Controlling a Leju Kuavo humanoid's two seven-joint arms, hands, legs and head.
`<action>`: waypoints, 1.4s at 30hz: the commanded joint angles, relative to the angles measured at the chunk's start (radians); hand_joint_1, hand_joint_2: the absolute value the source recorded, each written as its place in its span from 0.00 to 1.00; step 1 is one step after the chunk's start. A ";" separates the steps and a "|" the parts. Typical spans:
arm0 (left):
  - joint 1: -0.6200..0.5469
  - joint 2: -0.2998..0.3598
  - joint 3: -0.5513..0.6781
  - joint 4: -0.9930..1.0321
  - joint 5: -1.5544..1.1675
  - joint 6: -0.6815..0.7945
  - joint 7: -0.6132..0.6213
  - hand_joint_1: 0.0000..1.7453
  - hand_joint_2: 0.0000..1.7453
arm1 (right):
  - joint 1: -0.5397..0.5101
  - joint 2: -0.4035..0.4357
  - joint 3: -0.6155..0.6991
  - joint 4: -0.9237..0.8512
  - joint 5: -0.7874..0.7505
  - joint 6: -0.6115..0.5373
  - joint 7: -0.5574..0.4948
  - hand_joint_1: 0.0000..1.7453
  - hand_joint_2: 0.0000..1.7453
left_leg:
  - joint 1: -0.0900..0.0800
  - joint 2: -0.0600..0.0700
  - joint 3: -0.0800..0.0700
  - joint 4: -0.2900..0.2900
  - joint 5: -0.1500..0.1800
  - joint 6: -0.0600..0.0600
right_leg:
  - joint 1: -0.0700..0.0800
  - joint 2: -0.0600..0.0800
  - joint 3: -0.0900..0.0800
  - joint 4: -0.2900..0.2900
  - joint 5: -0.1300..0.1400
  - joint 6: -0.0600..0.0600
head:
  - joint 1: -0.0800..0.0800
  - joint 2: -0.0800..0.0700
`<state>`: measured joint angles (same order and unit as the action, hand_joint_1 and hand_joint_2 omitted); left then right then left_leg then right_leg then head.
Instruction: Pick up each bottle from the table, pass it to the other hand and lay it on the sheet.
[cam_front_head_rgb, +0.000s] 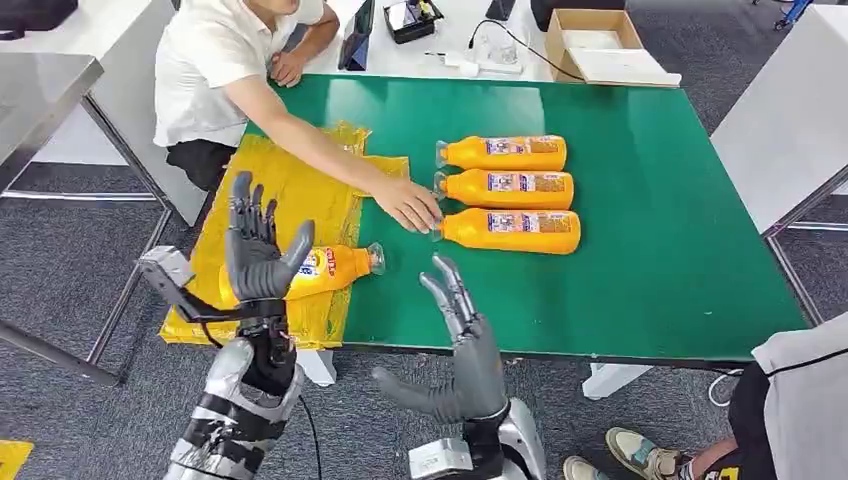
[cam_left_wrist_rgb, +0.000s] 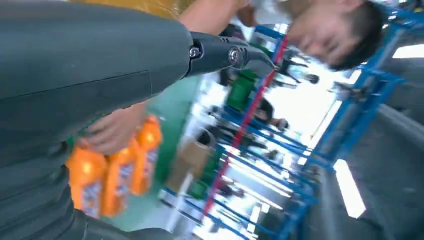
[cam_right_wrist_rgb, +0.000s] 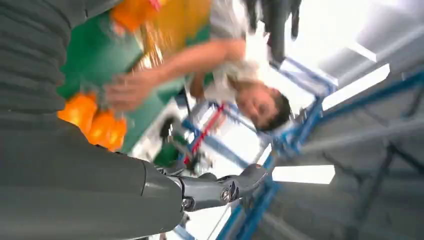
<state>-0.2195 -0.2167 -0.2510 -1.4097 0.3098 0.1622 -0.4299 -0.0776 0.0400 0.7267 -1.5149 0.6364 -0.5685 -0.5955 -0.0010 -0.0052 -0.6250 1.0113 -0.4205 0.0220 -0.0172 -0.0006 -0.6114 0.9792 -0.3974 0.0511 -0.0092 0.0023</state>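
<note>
Three orange bottles lie side by side on the green table (cam_front_head_rgb: 650, 260): the far bottle (cam_front_head_rgb: 505, 152), the middle bottle (cam_front_head_rgb: 508, 188) and the near bottle (cam_front_head_rgb: 510, 230). A fourth orange bottle (cam_front_head_rgb: 335, 268) lies on the yellow sheet (cam_front_head_rgb: 285, 200) at the table's left edge. My left hand (cam_front_head_rgb: 255, 250) is raised above that bottle with fingers spread, holding nothing. My right hand (cam_front_head_rgb: 462, 350) is raised at the table's near edge, fingers apart and empty. The bottles (cam_left_wrist_rgb: 112, 170) show blurred in the left wrist view and the bottles (cam_right_wrist_rgb: 95, 120) show blurred in the right wrist view.
A person sits at the far left; the person's hand (cam_front_head_rgb: 408, 205) reaches over the sheet and touches the cap of the near bottle. A cardboard box (cam_front_head_rgb: 600, 45) and small items stand on the white table behind. Another person's shoes (cam_front_head_rgb: 640, 455) are at the near right.
</note>
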 joint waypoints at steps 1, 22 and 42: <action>0.225 0.133 -0.106 -0.178 -0.012 0.014 0.045 0.00 1.00 | 0.175 -0.144 -0.293 -0.008 0.168 -0.102 0.080 0.00 1.00 | 0.000 0.000 0.011 -0.004 -0.002 -0.001 | 0.001 -0.001 0.011 -0.004 -0.002 -0.002 | 0.000 0.000; 0.292 0.119 -0.080 -0.180 -0.210 0.132 -0.021 0.00 1.00 | -0.088 -0.233 -0.599 0.489 0.269 0.001 0.115 0.00 1.00 | 0.000 0.001 0.006 -0.001 -0.001 0.001 | 0.000 0.001 0.006 -0.002 0.000 -0.001 | 0.000 0.000; 0.182 0.083 -0.183 -0.032 -0.253 0.157 -0.006 0.00 1.00 | -0.447 -0.120 -0.393 1.030 0.343 0.149 0.216 0.00 1.00 | 0.000 0.004 0.006 -0.001 -0.001 0.001 | 0.001 0.002 0.005 -0.001 0.001 -0.001 | 0.000 0.000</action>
<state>0.0374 -0.1335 -0.3777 -1.5690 0.0690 0.3151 -0.4440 -0.3634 -0.1529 0.2404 -0.7677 0.9705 -0.4506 -0.4193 -0.0019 -0.0045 -0.6234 1.0114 -0.4200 0.0244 -0.0175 -0.0008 -0.6098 0.9793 -0.3960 0.0524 -0.0092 0.0023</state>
